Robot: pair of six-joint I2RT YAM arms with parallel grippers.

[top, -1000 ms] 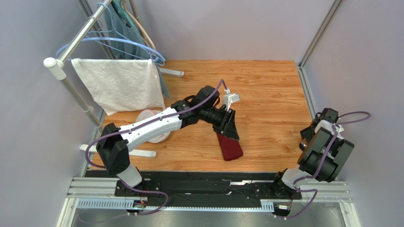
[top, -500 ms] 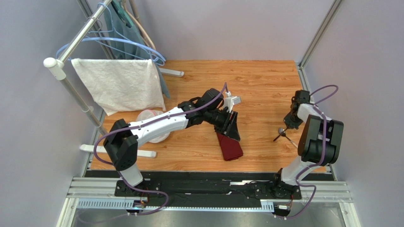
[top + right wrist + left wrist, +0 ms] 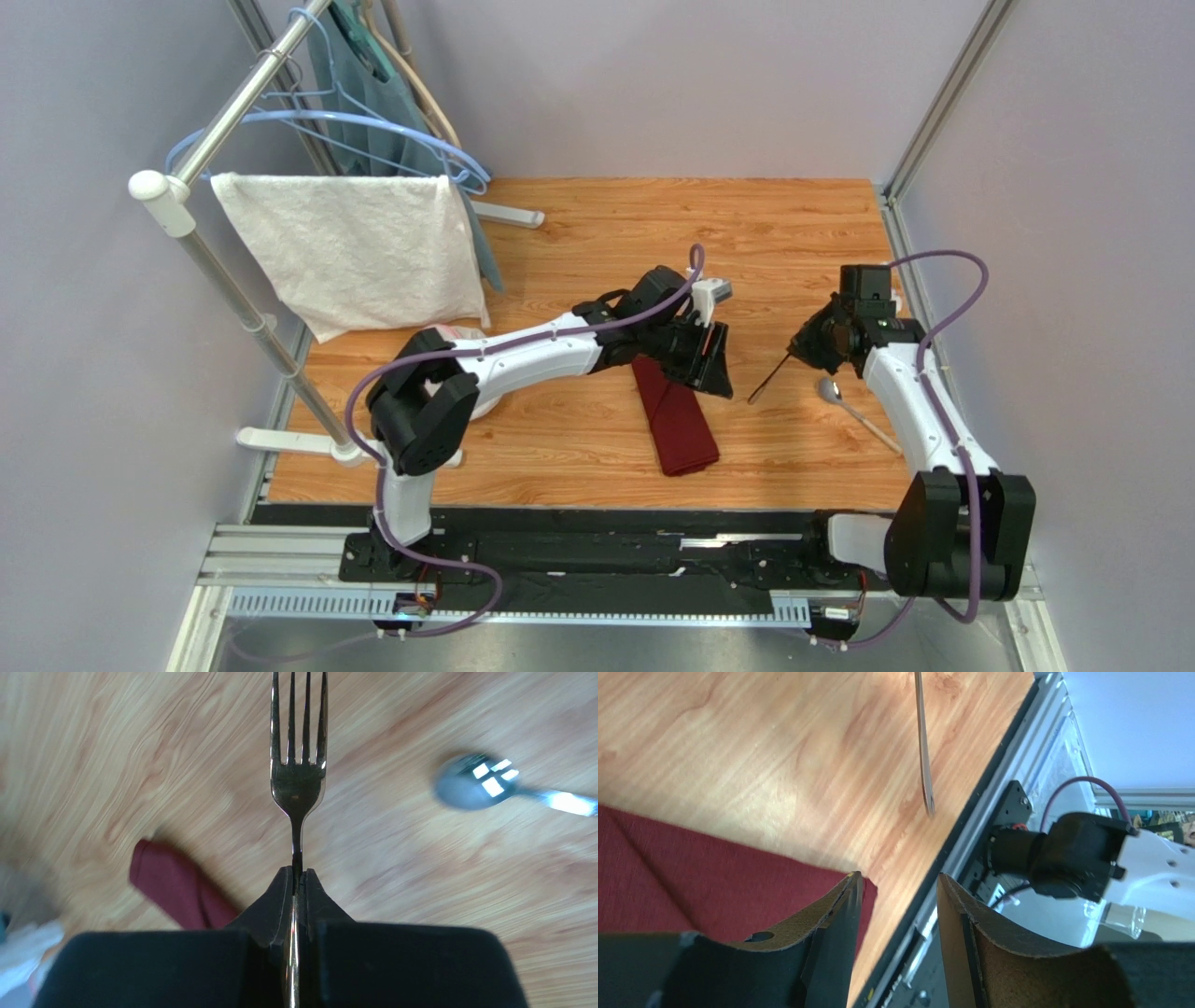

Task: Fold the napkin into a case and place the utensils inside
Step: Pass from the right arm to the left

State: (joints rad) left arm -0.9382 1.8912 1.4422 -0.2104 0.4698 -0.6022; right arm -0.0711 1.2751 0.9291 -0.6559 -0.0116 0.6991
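Over on the right of the worktop (image 3: 786, 238), right tool (image 3: 297, 875) is clamped on the fork (image 3: 298, 777), with the spoon (image 3: 470, 784) lying just beside. Left tool (image 3: 896, 903) has its jaws apart over the far end of the maroon case (image 3: 676, 420). If nothing pins that cloth, the tines could snag and drag it.

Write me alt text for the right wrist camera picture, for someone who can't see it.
The right gripper is shut on a fork, whose tines point away from the camera over a wooden table. A spoon lies on the table at upper right, and a folded dark red napkin lies at lower left.
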